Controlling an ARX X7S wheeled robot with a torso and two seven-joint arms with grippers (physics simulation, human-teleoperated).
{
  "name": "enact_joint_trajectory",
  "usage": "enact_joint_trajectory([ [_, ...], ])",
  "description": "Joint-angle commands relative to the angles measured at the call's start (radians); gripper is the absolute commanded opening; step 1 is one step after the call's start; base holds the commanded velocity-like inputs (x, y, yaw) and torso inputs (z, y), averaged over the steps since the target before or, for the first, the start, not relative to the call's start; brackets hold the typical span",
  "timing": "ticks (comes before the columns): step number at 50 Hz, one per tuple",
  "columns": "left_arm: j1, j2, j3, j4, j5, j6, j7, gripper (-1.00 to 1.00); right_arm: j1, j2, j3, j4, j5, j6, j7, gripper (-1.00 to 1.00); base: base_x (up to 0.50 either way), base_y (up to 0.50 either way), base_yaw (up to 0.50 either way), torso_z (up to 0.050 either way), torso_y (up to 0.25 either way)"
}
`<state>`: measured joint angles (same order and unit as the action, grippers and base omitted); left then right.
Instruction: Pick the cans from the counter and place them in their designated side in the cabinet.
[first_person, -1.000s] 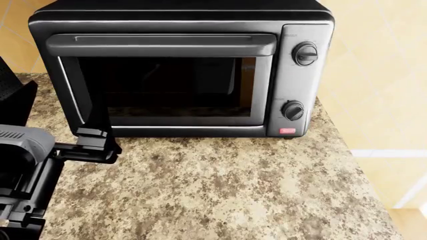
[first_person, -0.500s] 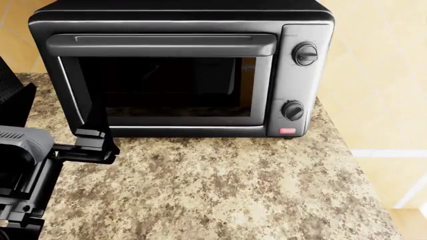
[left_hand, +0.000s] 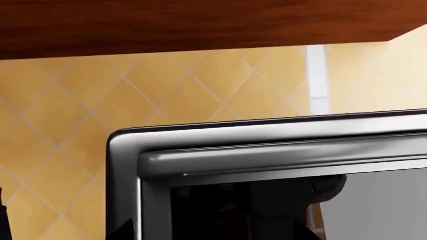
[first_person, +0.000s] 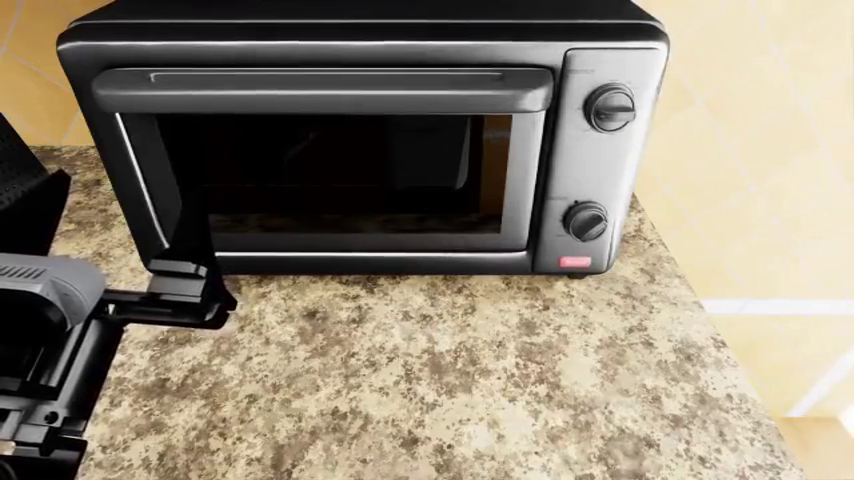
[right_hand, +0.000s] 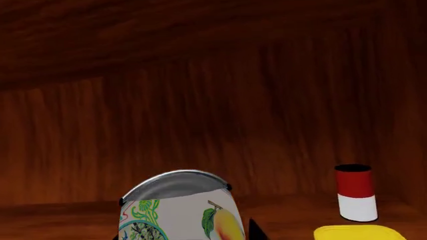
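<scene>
Close before the right arm's unseen jaws, whose state I cannot tell, 1 fruit-labelled can (right_hand: 177, 212) looks rigid, light, slippery; grip mid-body.

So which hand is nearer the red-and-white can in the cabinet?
Right. Its wrist camera looks into the wooden cabinet at the red-and-white can, past a fruit-labelled can. The left hand sits by the black toaster oven on the speckled counter.
</scene>
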<state>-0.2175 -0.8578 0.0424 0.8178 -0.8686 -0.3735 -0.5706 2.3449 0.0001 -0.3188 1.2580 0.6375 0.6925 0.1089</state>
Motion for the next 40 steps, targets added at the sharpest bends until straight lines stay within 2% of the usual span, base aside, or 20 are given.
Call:
enact_joint_trajectory([
  [1, 0.012, 0.004, 0.001, -0.01, 0.009, 0.011, 0.007, 1.0, 0.011, 0.0, 0.009, 0.016, -0.055, 0.02, 0.003, -1.0, 0.0, 0.0, 0.0, 0.0, 0.0],
  [28, 0.01, 0.004, 0.007, -0.008, 0.009, 0.007, 0.0, 1.0, 0.011, 0.0, 0.061, 0.045, 0.0, 0.067, -0.013, -1.0, 0.0, 0.0, 0.0, 0.0, 0.001],
  [40, 0.003, 0.0, 0.007, -0.011, 0.004, 0.003, -0.002, 1.0, 0.011, 0.0, 0.206, 0.051, -0.109, 0.101, 0.016, -1.0, 0.0, 0.0, 0.0, 0.0, 0.0],
])
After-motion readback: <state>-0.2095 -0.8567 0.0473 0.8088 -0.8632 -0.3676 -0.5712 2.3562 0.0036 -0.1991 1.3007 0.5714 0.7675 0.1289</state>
